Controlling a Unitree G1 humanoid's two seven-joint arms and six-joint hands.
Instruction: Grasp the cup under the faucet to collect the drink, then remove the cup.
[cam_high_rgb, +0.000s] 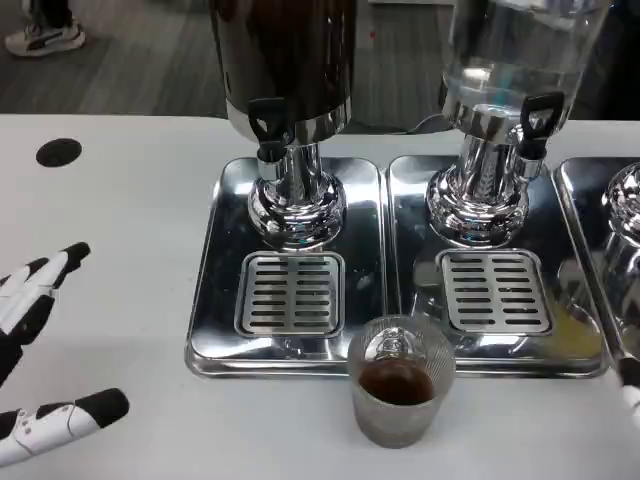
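The cup (400, 385) stands upright on the white table (130, 250), mouth up, just near of the seam between two steel drip trays (290, 270) and clear of both faucets. It is ribbed clear glass with dark drink (roughly a third full). The left hand (40, 350) lies well to its left, fingers spread, holding nothing. A sliver of the right hand (630, 385) shows at the right edge; its grip cannot be told. The dark dispenser's faucet (270, 125) stands far-left of the cup.
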